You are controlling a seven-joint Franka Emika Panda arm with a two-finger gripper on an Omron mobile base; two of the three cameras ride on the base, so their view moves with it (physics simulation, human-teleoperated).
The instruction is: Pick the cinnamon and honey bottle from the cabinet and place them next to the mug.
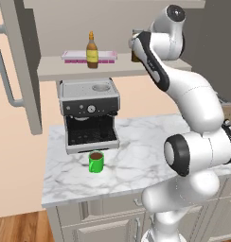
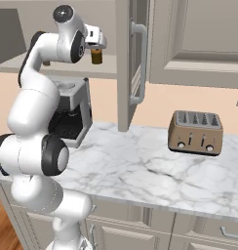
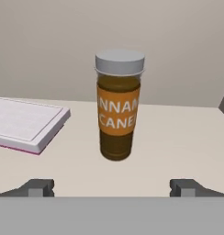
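The cinnamon, a brown jar with a grey lid and an orange label, stands upright on the cabinet shelf. My gripper is open right in front of it, a fingertip low on each side and still short of the jar. The same jar peeks out just beyond the hand in the right base view. The honey bottle, amber with an orange cap, stands further left on the shelf. Down on the marble counter, the green mug sits in front of the coffee machine.
A flat white tray with a pink rim lies on the shelf behind the honey bottle. The coffee machine stands under the shelf. Open cabinet doors flank the shelf. A toaster sits on the counter to the right.
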